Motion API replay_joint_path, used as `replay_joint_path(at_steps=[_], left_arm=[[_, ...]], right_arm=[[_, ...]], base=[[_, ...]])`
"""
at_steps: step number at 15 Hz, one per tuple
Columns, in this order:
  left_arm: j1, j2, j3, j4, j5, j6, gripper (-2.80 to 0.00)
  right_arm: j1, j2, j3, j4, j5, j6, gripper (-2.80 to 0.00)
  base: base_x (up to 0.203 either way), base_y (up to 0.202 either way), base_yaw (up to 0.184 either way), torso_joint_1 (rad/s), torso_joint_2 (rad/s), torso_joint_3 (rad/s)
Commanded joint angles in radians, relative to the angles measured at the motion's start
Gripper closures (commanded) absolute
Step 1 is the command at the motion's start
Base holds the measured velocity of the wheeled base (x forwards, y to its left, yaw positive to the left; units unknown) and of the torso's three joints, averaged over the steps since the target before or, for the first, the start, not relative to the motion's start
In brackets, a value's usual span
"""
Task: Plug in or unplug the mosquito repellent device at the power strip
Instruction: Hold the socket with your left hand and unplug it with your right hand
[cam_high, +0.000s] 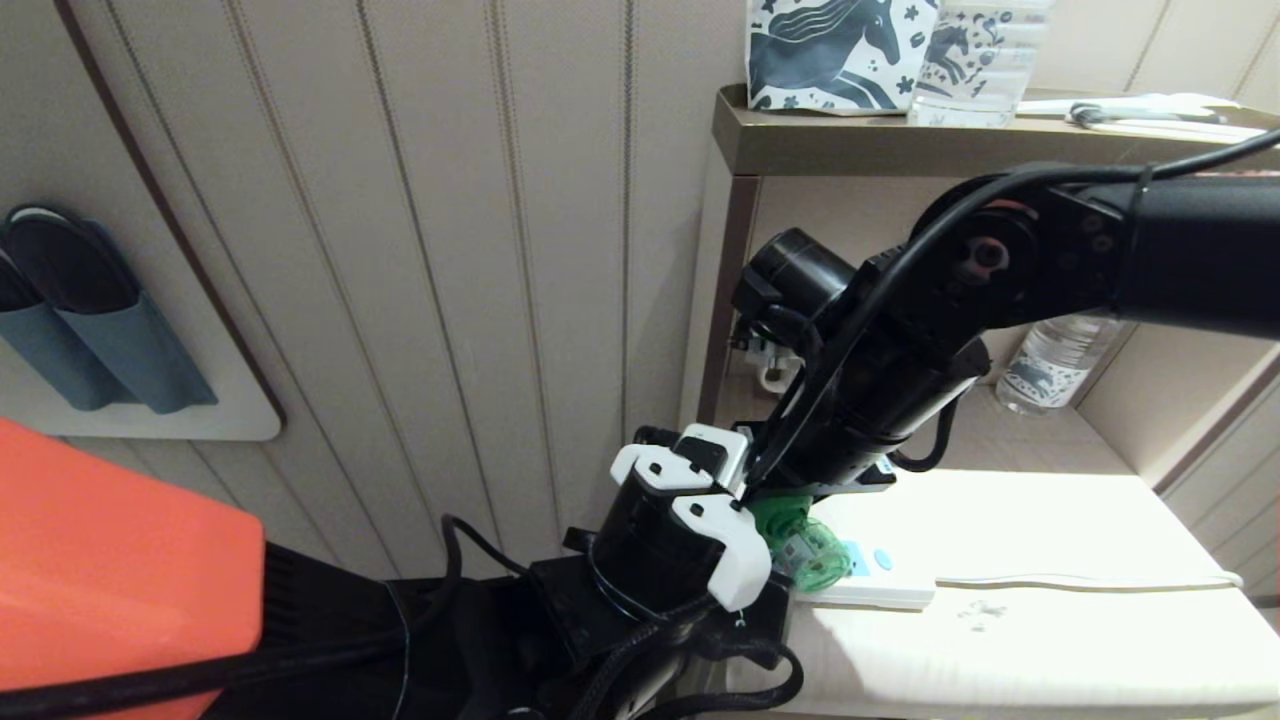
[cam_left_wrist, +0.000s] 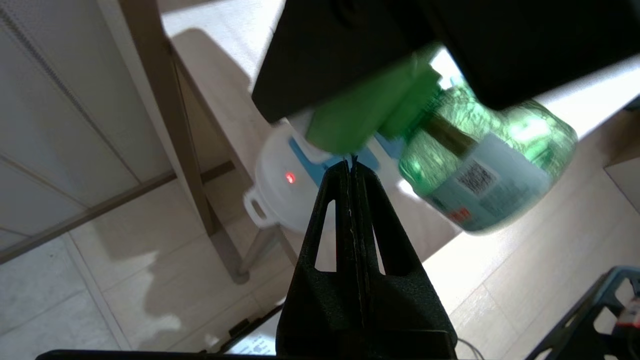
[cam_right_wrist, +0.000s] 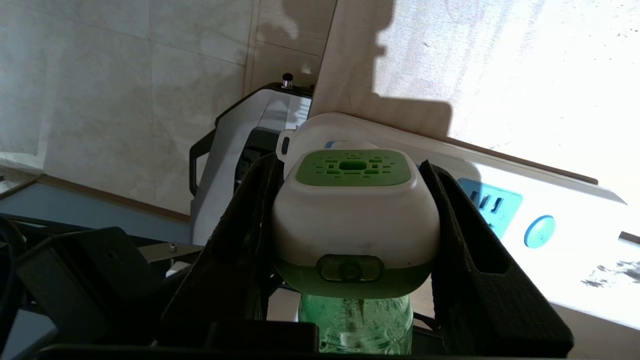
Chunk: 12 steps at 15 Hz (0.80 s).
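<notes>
Watching the right hand (cam_right_wrist: 350, 240): both fingers (cam_right_wrist: 480, 260) clamp the white-and-green head of the repellent device (cam_right_wrist: 352, 210), its green bottle hanging below the grip. The device sits at the near end of the power strip (cam_right_wrist: 505, 190), which lies along the edge of the counter (cam_high: 1050, 620). Whether the pins are seated in the socket or just clear of it, I can't tell; the head hides that joint in every view.

The left hand (cam_left_wrist: 350, 167) is fully closed on nothing, its tip right at the green head and the end of the strip. It looks placed to brace the strip, though I can't confirm contact.

Risks from here:
- The strip is light and loose on the counter. If the device is pulled out with nothing pinning the strip, the whole bar probably lifts with it and drops back, or slides off the edge.
- The grip is on smooth, rounded plastic. A tilted pull could let the head squirt out of the fingers, and the bottle then falls to the floor.
- An off-axis force bends the pins or jams them in the socket. Keep the travel straight along the pins.
- The two hands are crowded together at one end; any sideways drift brings them into contact.
</notes>
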Motion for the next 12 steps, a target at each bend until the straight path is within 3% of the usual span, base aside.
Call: replay_joint_path(at_steps=[1, 12], left_arm=[[-0.001, 0.016, 0.001, -0.005, 0.001, -0.003, 0.0], [0.038, 0.06, -0.005, -0.01, 0.001, 0.0, 0.0]], right_arm=[[0.001, 0.005, -0.001, 0.004, 0.0, 0.002, 0.0], [0.002, 0.002, 0.004, 0.004, 0.001, -0.001, 0.0]], base=[[0.0, 0.0, 0.0, 0.0, 0.0, 0.0], [0.0, 0.0, 0.0, 0.0, 0.0, 0.0]])
